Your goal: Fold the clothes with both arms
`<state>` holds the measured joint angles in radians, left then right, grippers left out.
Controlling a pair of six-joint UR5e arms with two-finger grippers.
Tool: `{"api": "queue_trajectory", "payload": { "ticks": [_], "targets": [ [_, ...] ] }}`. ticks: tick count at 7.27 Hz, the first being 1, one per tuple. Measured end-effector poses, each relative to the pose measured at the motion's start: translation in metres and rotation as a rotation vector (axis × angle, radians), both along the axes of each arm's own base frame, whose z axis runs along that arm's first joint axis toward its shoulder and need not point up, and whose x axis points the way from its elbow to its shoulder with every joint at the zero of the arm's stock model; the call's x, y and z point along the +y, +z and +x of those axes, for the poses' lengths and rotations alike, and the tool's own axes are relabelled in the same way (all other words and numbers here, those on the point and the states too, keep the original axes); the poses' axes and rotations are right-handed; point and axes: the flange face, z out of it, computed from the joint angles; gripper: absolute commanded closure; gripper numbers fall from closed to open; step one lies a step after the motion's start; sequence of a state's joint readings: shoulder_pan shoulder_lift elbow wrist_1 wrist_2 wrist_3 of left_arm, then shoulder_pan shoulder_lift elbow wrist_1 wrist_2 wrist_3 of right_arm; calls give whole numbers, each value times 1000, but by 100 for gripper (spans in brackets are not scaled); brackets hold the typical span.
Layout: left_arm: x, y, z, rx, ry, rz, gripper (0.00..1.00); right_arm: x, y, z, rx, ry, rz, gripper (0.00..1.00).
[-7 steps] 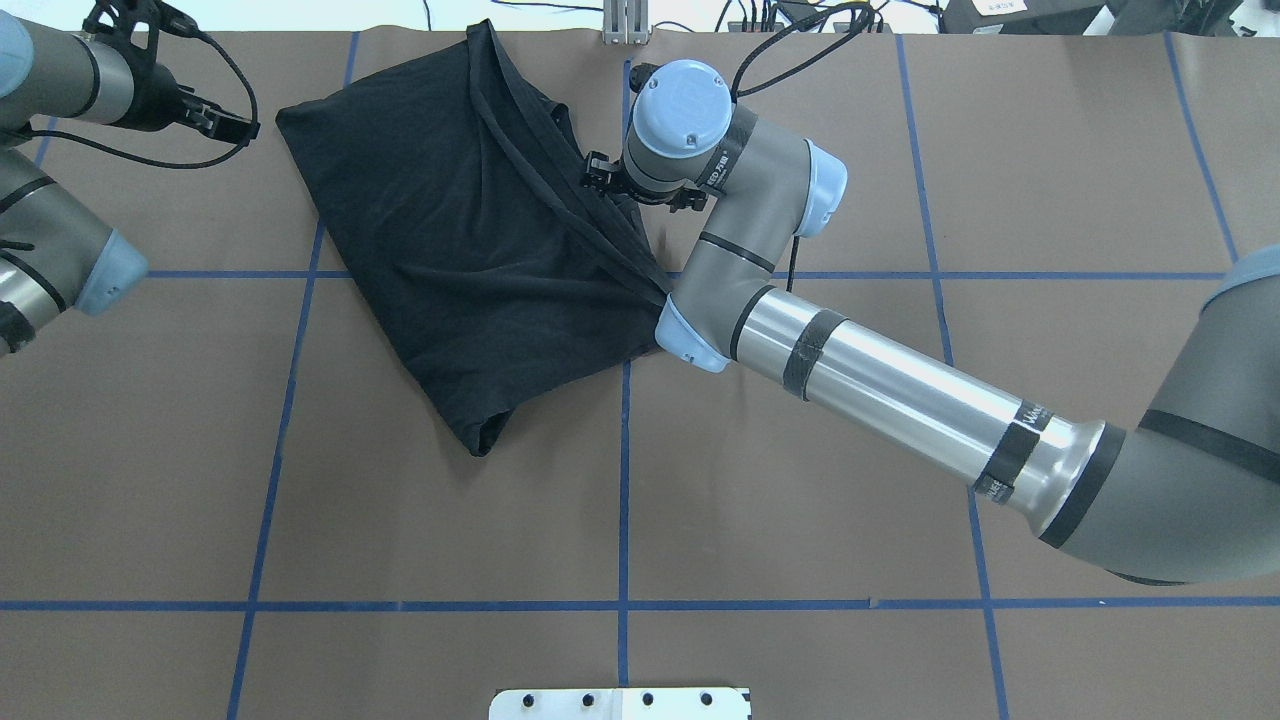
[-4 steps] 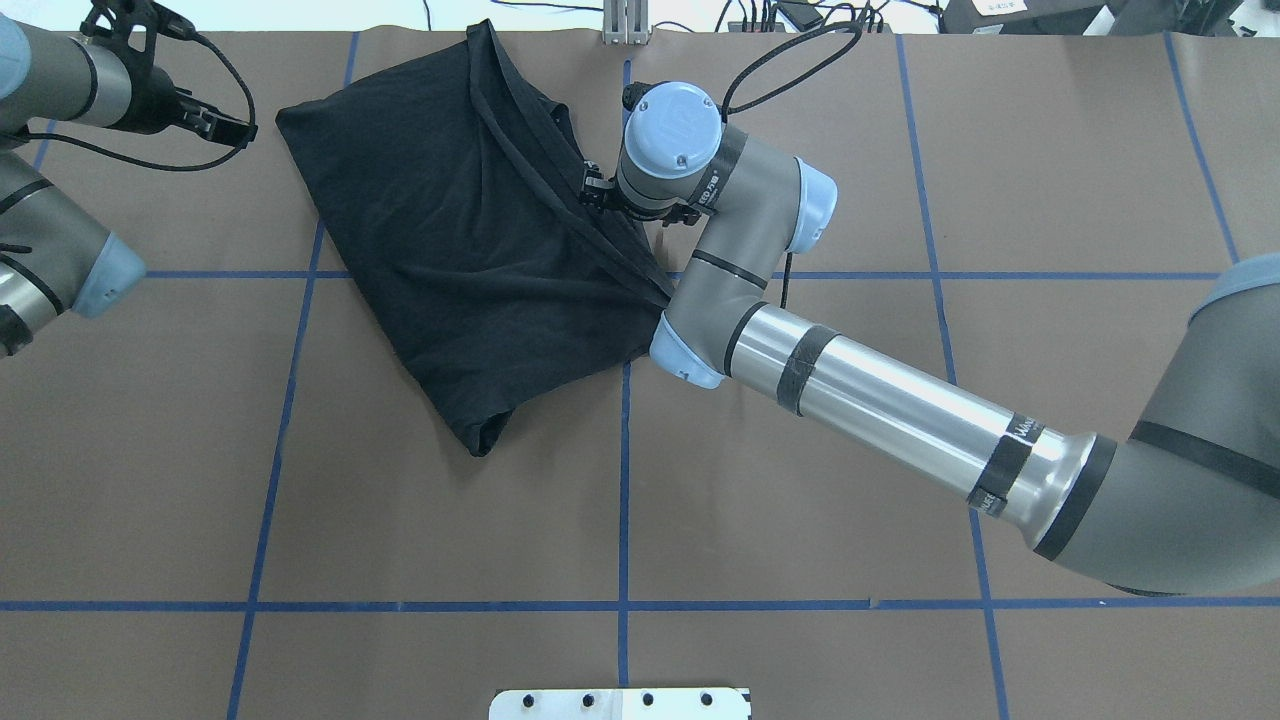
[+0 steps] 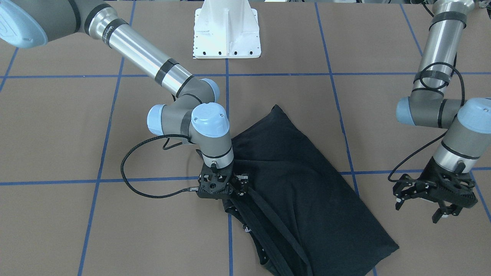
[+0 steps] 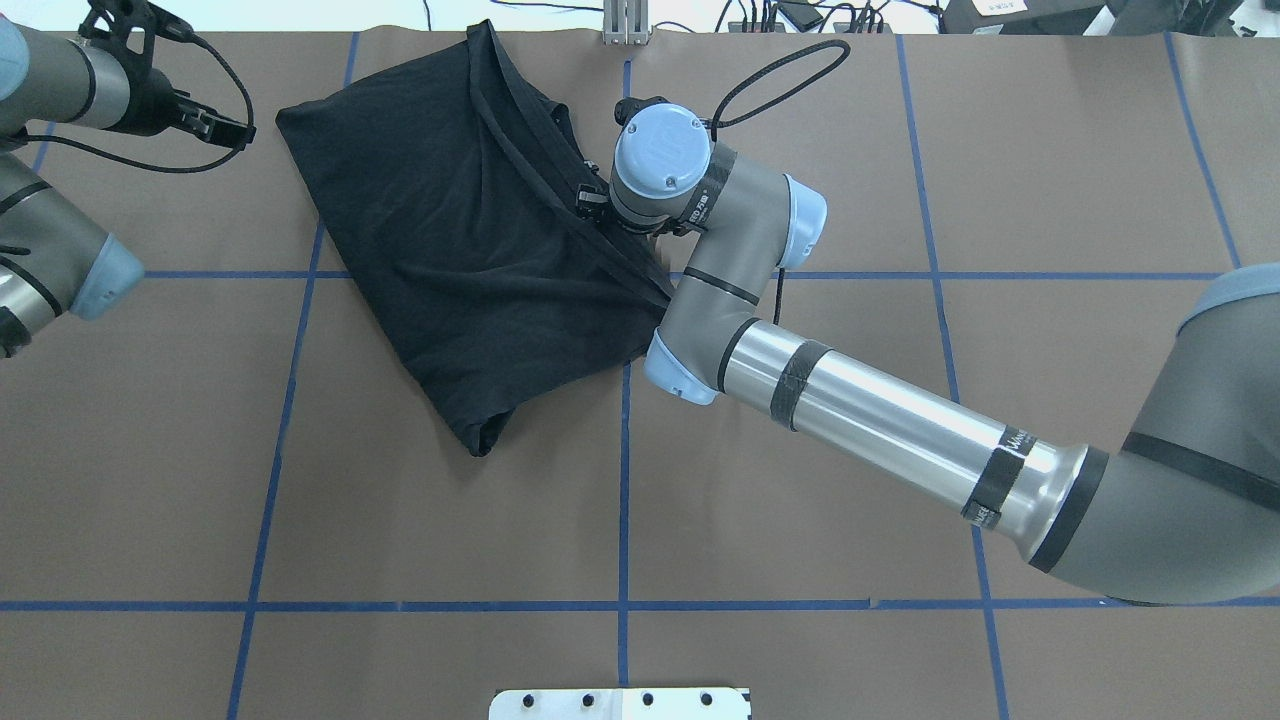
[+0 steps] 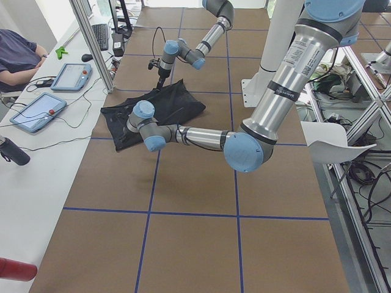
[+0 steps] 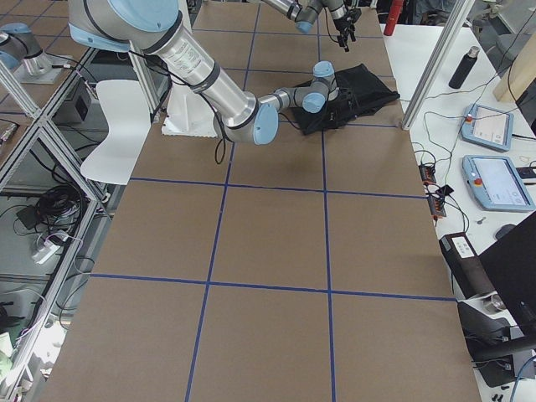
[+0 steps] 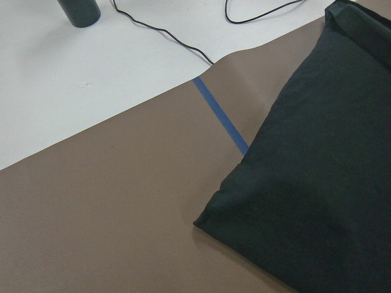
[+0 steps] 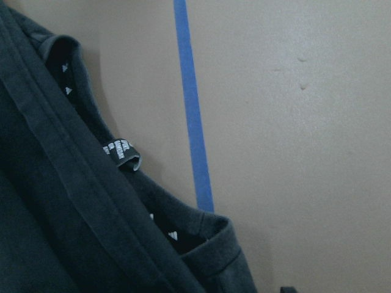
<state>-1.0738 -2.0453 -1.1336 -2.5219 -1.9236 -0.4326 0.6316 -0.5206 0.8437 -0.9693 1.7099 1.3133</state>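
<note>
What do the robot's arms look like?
The right arm and the left arm look alike. Both are shiny silver and grey tubes with round light blue caps on the joints. They have black bands, looping black cables, and black jaws at the ends.

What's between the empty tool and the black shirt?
Only bare brown table cover with a blue tape line lies between the left tool and the T-shirt, shown in the front-facing view.

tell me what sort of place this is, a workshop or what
Most likely a robotics lab: a left arm and right arm stand at a table marked with a blue tape grid, and control tablets with red buttons sit on a side bench.
</note>
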Motion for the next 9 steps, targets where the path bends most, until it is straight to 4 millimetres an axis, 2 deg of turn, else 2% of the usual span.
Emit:
{"api": "queue_trajectory", "payload": {
  "ticks": [1,4,6,8,9],
  "targets": [
    [0,0,0,0,0,0,0,0,-2,0,-1,1,1,100],
    [0,0,0,0,0,-1,0,0,-10,-1,-10,1,4,100],
    [0,0,0,1,0,-2,0,11,-20,-6,-28,-14,12,100],
    [0,0,0,1,0,-2,0,29,-20,4,-49,-14,18,100],
    [0,0,0,2,-1,-2,0,53,-10,12,-59,-11,16,100]
  ]
}}
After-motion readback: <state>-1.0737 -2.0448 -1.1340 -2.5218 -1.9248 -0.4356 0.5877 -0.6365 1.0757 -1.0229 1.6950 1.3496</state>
